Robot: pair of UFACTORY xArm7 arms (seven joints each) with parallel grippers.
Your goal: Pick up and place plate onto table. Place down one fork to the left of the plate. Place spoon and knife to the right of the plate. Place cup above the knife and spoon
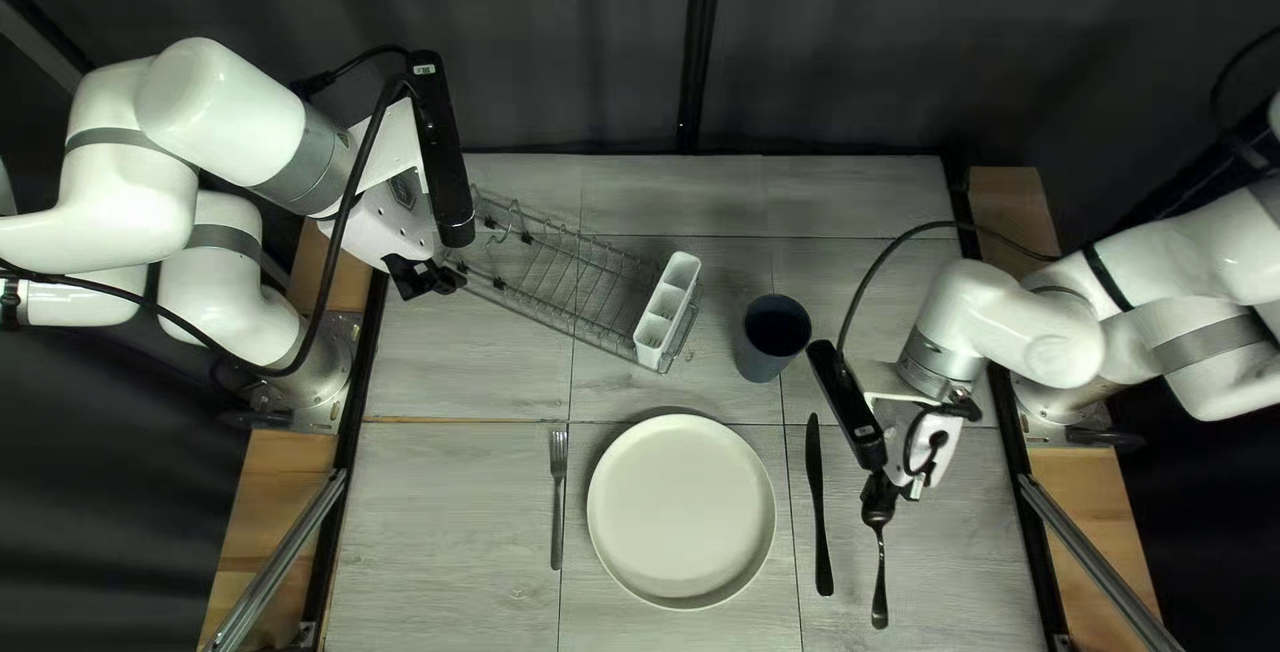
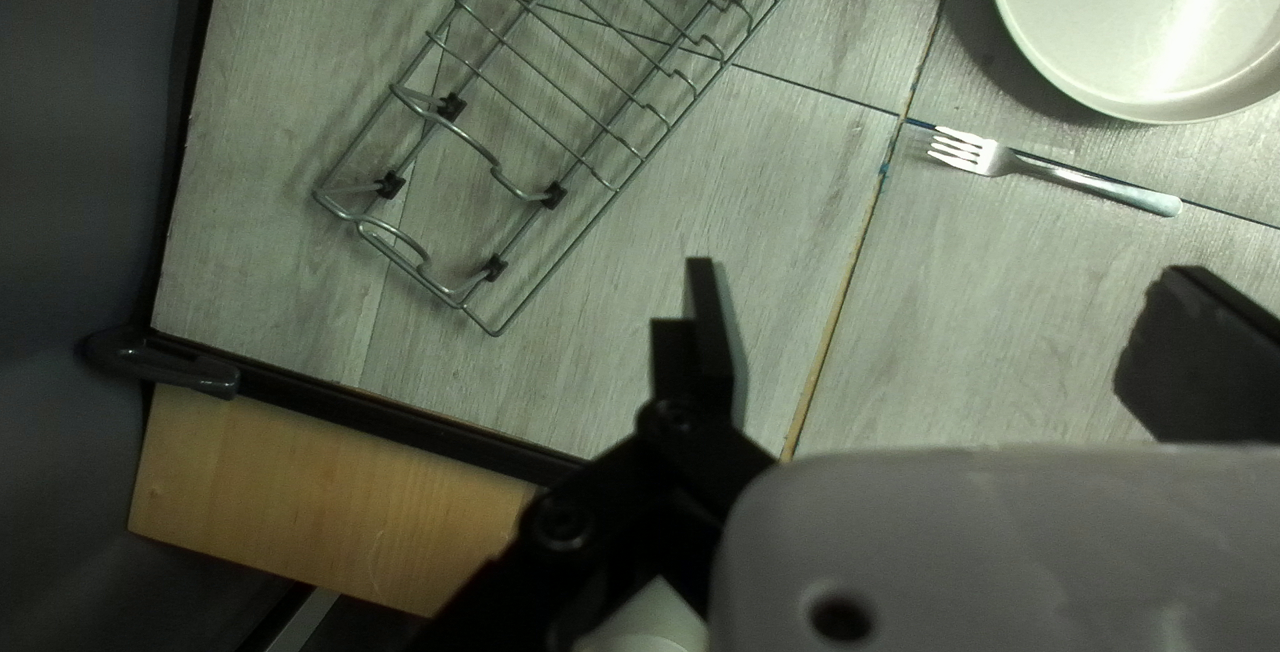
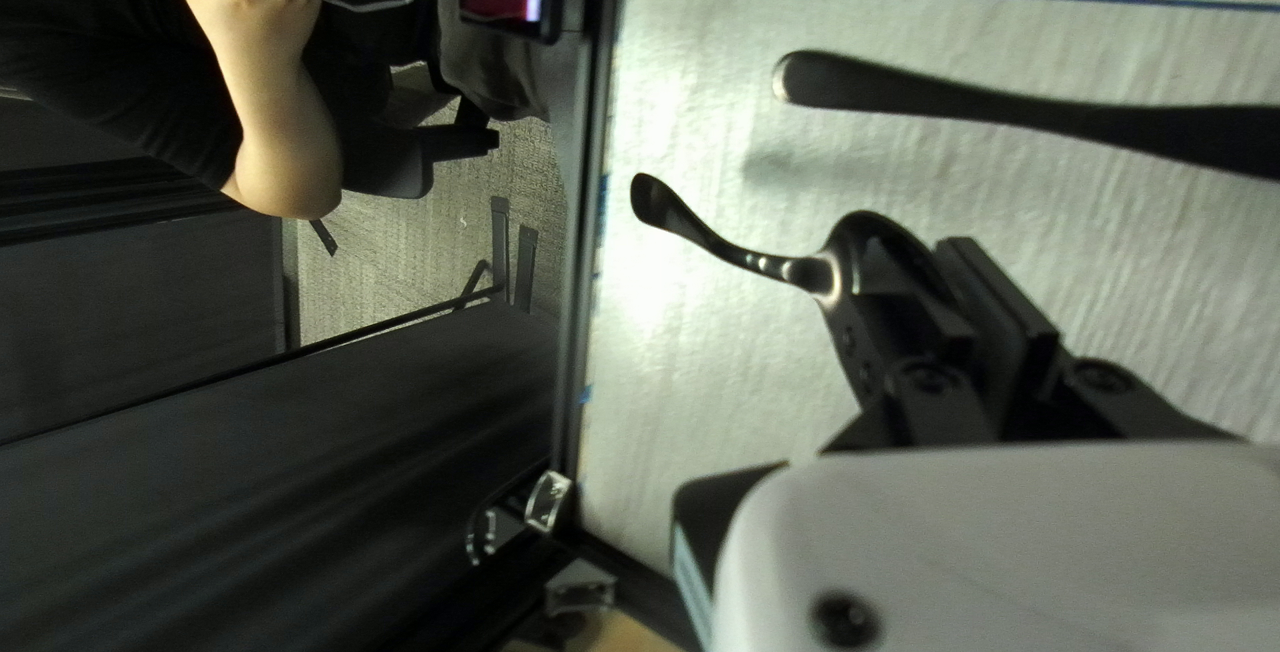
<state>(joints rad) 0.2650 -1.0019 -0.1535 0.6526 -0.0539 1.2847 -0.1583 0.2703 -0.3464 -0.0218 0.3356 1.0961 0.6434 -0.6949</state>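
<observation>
The pale plate [image 1: 682, 511] lies at the near middle, with the fork [image 1: 558, 499] on its left and the black knife [image 1: 818, 506] on its right. The dark cup [image 1: 772, 339] stands beyond the plate, past the knife's far end. My right gripper [image 1: 879, 499] is right of the knife; in the right wrist view my right gripper [image 3: 952, 290] is shut on the spoon [image 3: 780, 266] by its bowl, partly hidden by the fingers. My left gripper [image 1: 430, 279] hangs by the rack's left end; in the left wrist view my left gripper [image 2: 940, 282] is open and holds nothing.
A wire dish rack [image 1: 560, 279] lies slanted across the table's far part, a white holder [image 1: 667, 310] at its right end. A person's forearm [image 3: 280, 119] shows beyond the table edge in the right wrist view.
</observation>
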